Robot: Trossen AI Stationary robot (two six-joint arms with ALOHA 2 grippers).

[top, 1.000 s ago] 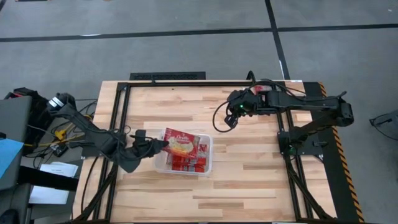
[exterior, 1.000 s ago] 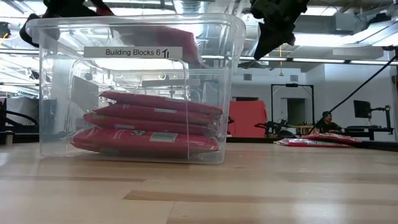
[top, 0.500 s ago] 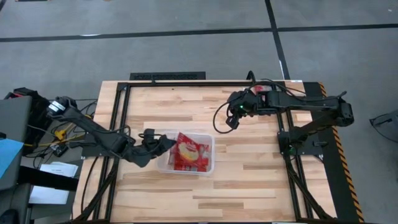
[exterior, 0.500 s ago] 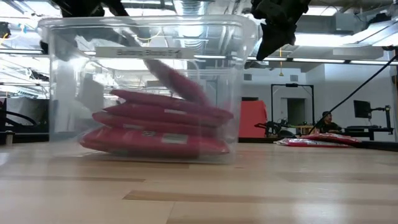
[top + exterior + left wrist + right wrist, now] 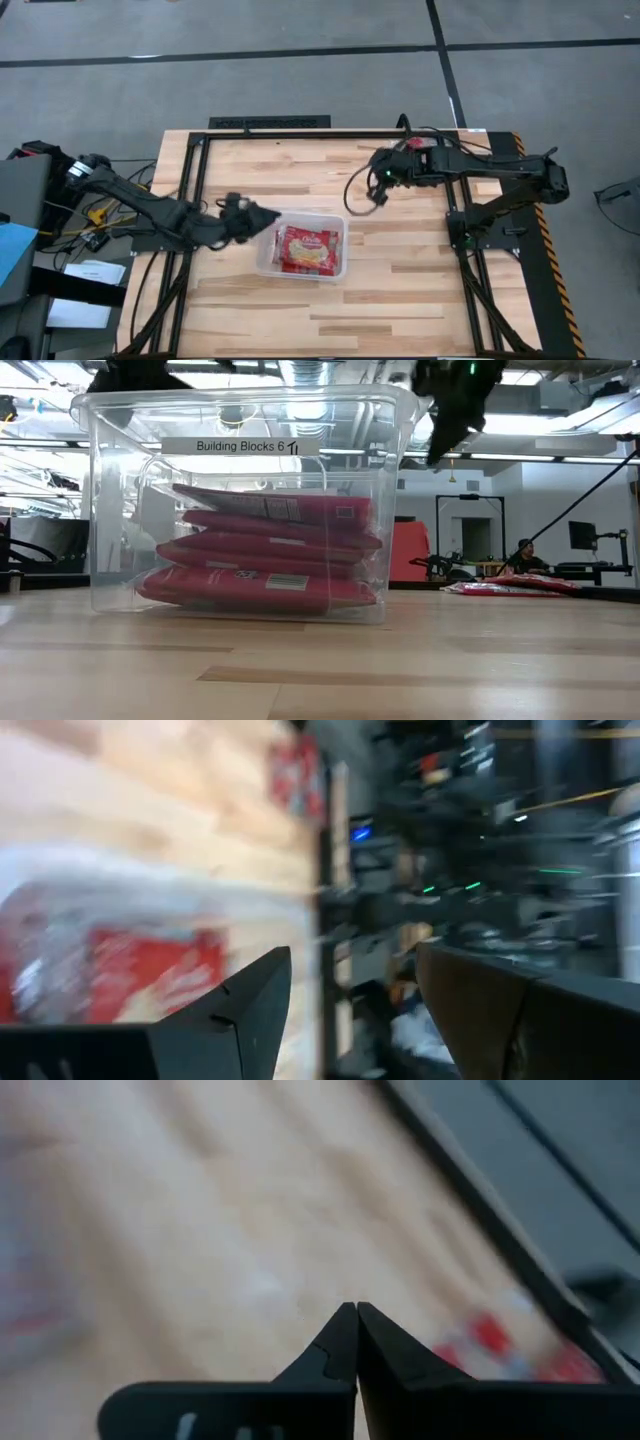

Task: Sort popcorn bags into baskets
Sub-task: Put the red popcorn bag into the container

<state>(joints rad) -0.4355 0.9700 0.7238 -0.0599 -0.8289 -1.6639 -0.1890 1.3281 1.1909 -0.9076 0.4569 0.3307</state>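
Packets (image 5: 309, 250) lie stacked inside the clear tub (image 5: 335, 272) on the counter (image 5: 400, 300); the left gripper (image 5: 262, 220), jaws open and empty, hovers at its rim and could nudge the light tub. The right gripper (image 5: 379, 195), jaws closed, hangs well apart

tub (image 5: 340, 268): near the table's (image 5: 400, 300) middle, slightly left of centre
bags (image 5: 309, 249): stacked flat inside the tub, one on another
top bag (image 5: 275, 506): on the stack, tilted
loose bag (image 5: 510, 586): on the table's far right side, well apart from the tub
left gripper (image 5: 268, 217): just beside the tub's left rim
right gripper (image 5: 377, 196): above the table, behind and right of the tub
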